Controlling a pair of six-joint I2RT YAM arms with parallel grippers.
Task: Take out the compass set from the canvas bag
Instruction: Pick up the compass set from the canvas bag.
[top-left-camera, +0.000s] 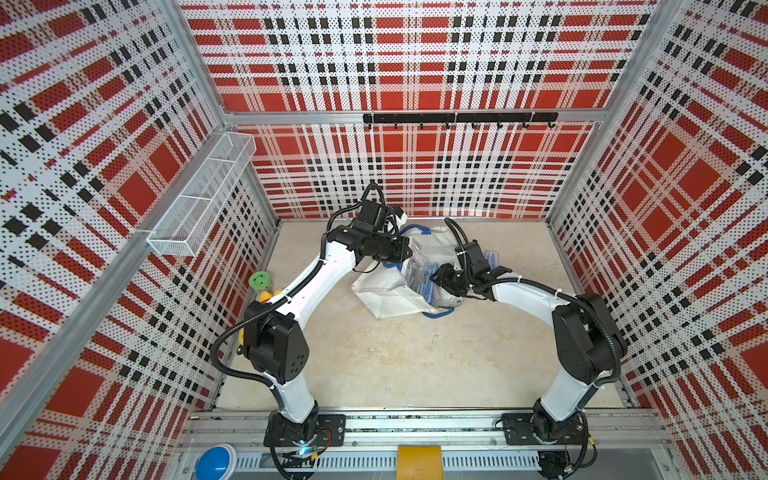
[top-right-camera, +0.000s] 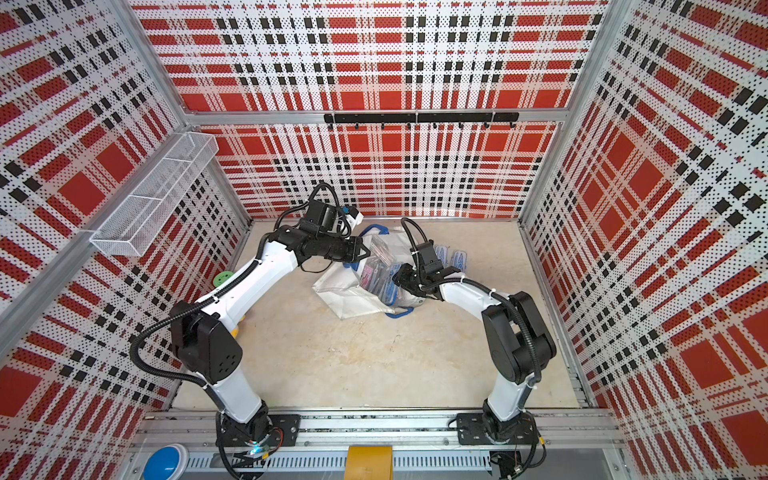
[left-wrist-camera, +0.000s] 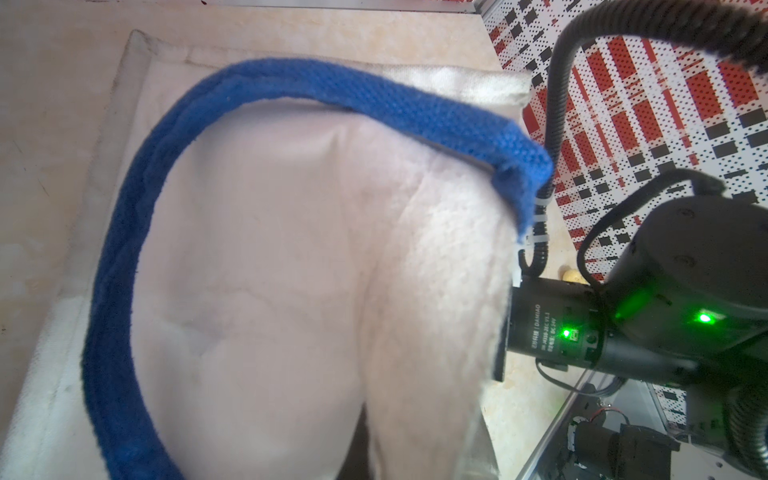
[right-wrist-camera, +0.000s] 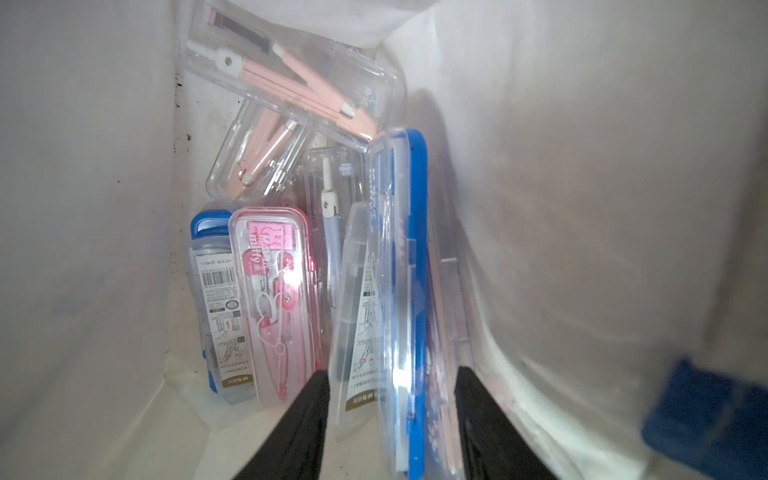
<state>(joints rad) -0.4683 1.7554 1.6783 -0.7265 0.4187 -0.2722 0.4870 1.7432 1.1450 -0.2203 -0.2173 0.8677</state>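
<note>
Black fingers (right-wrist-camera: 299, 424) of your right gripper (right-wrist-camera: 390, 374) fill the near edge of the right wrist view, reaching inside the canvas bag (right-wrist-camera: 83, 208). They stand partly apart, one on each side of a blue-backed compass set (right-wrist-camera: 415, 249) that stands on edge. You cannot tell whether they press it. Just beside it lies a pink compass set (right-wrist-camera: 274, 299), overlapping another blue-backed case (right-wrist-camera: 208, 291). Deeper in are two clear cases (right-wrist-camera: 291, 79) holding pale pink compasses.

In both top views the bag is slumped on the table (top-left-camera: 395, 365) between your two arms, its mouth gaping toward the right gripper. Your left gripper (top-left-camera: 407, 249) sits closed at the bag's rim. You cannot see whether fabric is pinched in it, because white canvas and the blue strap handle (left-wrist-camera: 124, 249) fill the left wrist view and only a dark sliver of a finger shows there. Two more blue cases (top-right-camera: 451, 257) lie on the table just beyond your right wrist, outside the bag.
</note>
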